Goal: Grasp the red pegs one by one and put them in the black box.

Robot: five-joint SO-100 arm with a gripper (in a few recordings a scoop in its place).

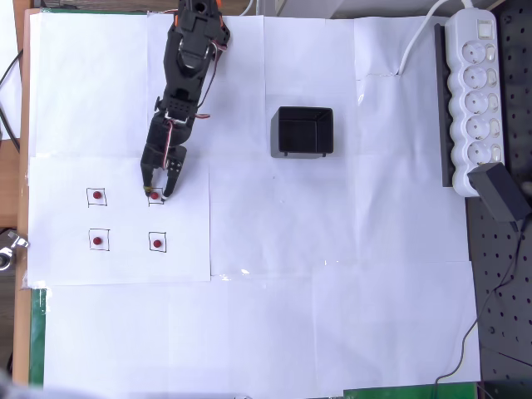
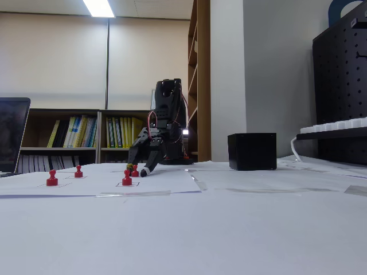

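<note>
On the paper-covered counter (image 1: 332, 332), left of the black box (image 1: 302, 131) in the overhead view, all four red pegs (image 1: 155, 196) remain standing in their drawn squares (image 1: 97, 241), so none appears to have been delivered. The box sits well apart from them and, as far as the overhead view shows, holds nothing. The arm's pincer (image 1: 160, 190) is lowered over the peg nearest the box in the upper row, its jaws spread apart with the peg between the tips; whether they touch it cannot be told. The three others lie farther from the box, untouched. The fixed view shows the pincer (image 2: 137, 169) down at counter level beside two of the pegs. By this evidence the first grasp is pending, with four transfers left.
</note>
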